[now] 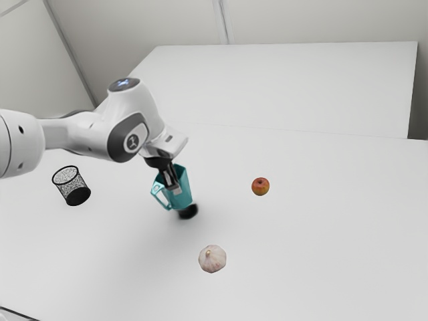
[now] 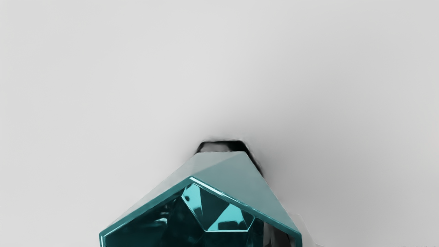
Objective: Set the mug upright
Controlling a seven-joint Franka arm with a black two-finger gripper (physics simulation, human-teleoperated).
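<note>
My fingers [image 1: 176, 190] are gripping the teal, faceted, glossy mug [image 1: 186, 194] by its wall; it's leaning slightly, mouth up, seemingly hovering just above the smooth white counter [image 1: 301, 247]. I'm righting it; next I'm needing to level its base, lower gently, then release. Plain pale walls [image 1: 321, 20] are standing beyond.

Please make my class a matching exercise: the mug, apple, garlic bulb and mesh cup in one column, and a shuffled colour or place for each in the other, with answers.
Things
1. mug
2. apple
3. garlic bulb
4. mesh cup

Descriptions
A. whitish
B. black
C. farthest toward the exterior view's right
D. teal

Right pairs: 1-D, 2-C, 3-A, 4-B
</note>
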